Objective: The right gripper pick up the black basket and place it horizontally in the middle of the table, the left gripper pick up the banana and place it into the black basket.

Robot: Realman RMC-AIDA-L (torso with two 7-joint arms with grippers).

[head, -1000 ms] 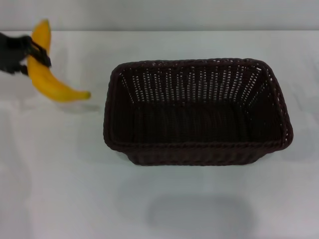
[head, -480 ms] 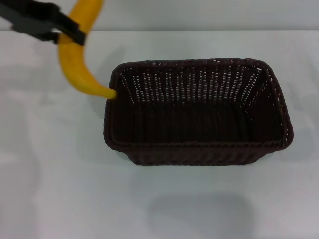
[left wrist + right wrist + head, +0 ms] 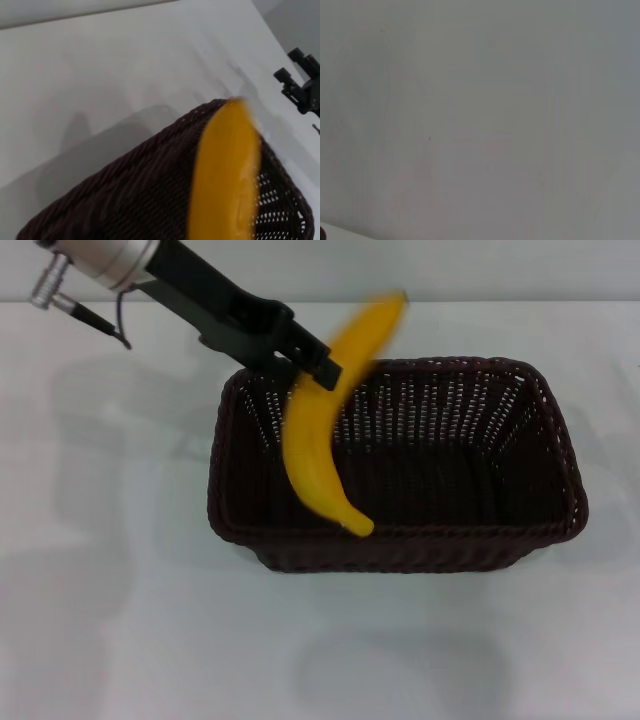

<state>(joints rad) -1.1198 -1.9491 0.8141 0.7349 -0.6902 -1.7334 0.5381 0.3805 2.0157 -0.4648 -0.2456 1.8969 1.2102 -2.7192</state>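
Observation:
The black basket (image 3: 450,410) stands lengthwise across the middle of the white table (image 3: 110,620). My left gripper (image 3: 315,365) reaches in from the far left and is letting go of the yellow banana (image 3: 320,460). The banana is tilted above the basket's left half, with the lower tip near the front rim. In the left wrist view the banana (image 3: 225,170) hangs over the woven basket wall (image 3: 125,200). A black claw, seemingly my right gripper (image 3: 300,87), shows far off beyond the basket in that view. It does not show in the head view.
The left arm's silver-grey segment (image 3: 105,260) crosses the far left corner. The right wrist view shows only a plain pale surface.
My left gripper has carried the banana rightward from beyond the basket's left side to above the basket's left half. The basket has not moved.

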